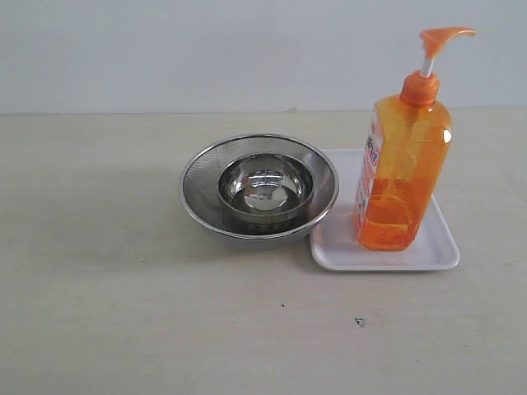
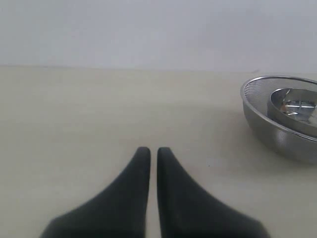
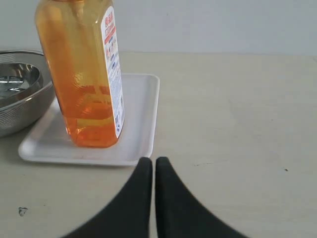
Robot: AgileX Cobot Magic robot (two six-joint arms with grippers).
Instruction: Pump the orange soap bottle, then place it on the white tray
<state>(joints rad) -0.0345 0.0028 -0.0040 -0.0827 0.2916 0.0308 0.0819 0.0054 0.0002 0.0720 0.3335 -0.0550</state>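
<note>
Your right tool (image 3: pixel 150 161) is closed and empty, low just short of the white tray (image 3: pixel 143 114). Your left tool (image 2: pixel 149 151), also closed and empty, sits apart from the steel bowl (image 2: pixel 277 134). The orange soap bottle (image 1: pixel 403 173) stands upright on the tray, free of both tools, so the placing looks done; whether it was pumped, you cannot tell.

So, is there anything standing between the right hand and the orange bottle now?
Nothing visible does. Only bare table and the near rim of the white tray lie between the right hand and the orange bottle, which already stands on the tray. The steel bowl sits off to the side.
</note>
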